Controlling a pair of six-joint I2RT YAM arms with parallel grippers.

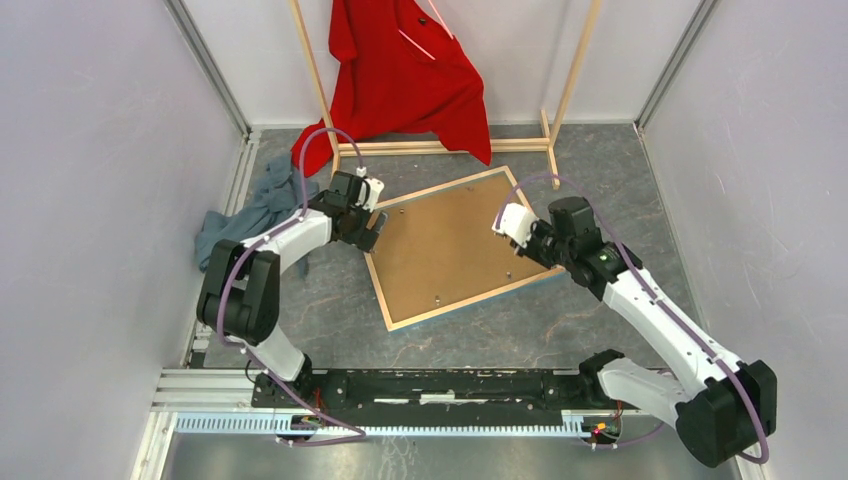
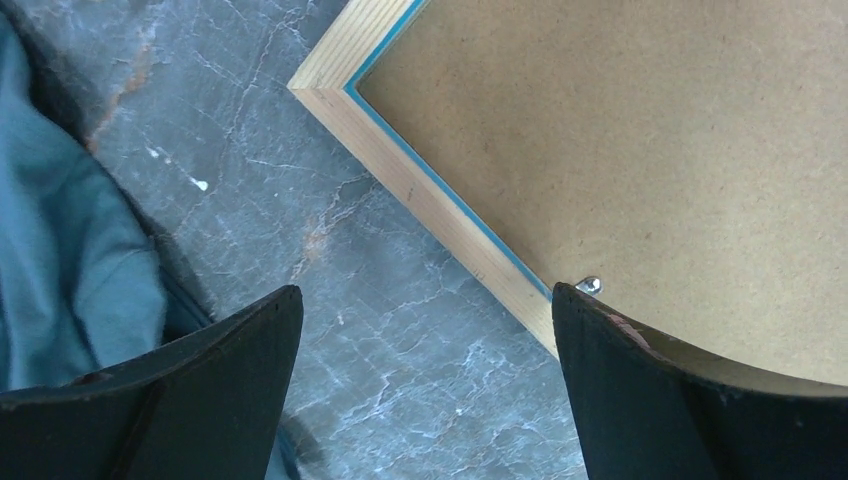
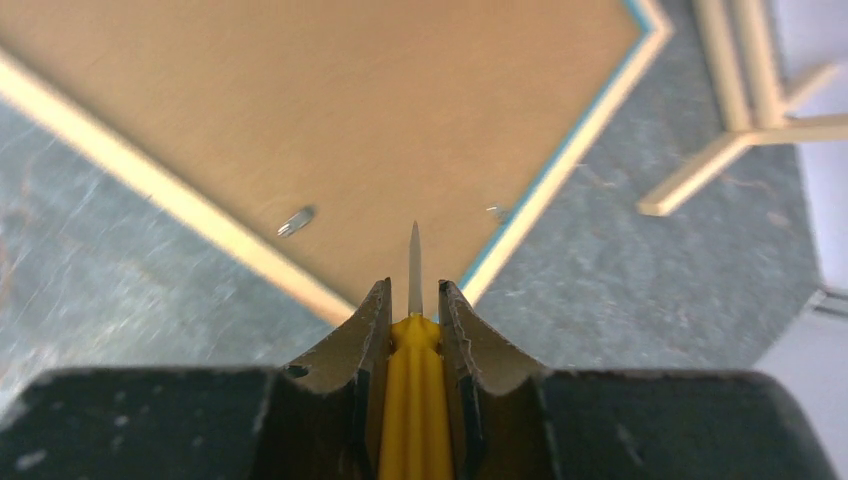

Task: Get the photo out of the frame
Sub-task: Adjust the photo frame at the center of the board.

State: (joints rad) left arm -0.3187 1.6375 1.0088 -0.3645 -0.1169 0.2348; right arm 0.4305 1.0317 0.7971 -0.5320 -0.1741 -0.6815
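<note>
Black mounting rail [image 1: 440, 385] at the near table edge, both arms reach forward from it. Grey marbled table [image 1: 540, 325].

Right gripper [image 3: 413, 285]: jaws nearly closed, clamped on a yellow-handled tool [image 3: 410, 400]. Its thin metal tip [image 3: 414, 260] sticks out past the fingertips and points at the backing board [image 1: 450, 250], near the frame's right corner. Can't tell if the tip touches the board. Two small metal clips sit either side of the tip, one on the left [image 3: 296, 221], one blurred on the right.

Left gripper [image 2: 425, 290]: jaws spread fully wide, holding nothing. It hangs over the frame's left edge close to the corner, one finger above bare table and the other above the board beside a clip [image 2: 590, 285] (contact not clear).

The frame [image 2: 420, 203] lies flat mid-table, back side up, turned diagonally, between the two grippers. Pale wood edge, thin blue line inside it, brown board filling it. The photo is not visible, since the board covers the whole opening.

Further left, a blue-grey cloth [image 1: 250, 215] is crumpled on the table by the left arm. At the back stands a wooden rack [image 1: 565, 95] with a red garment [image 1: 400, 75] draped on it, clear of the frame.
</note>
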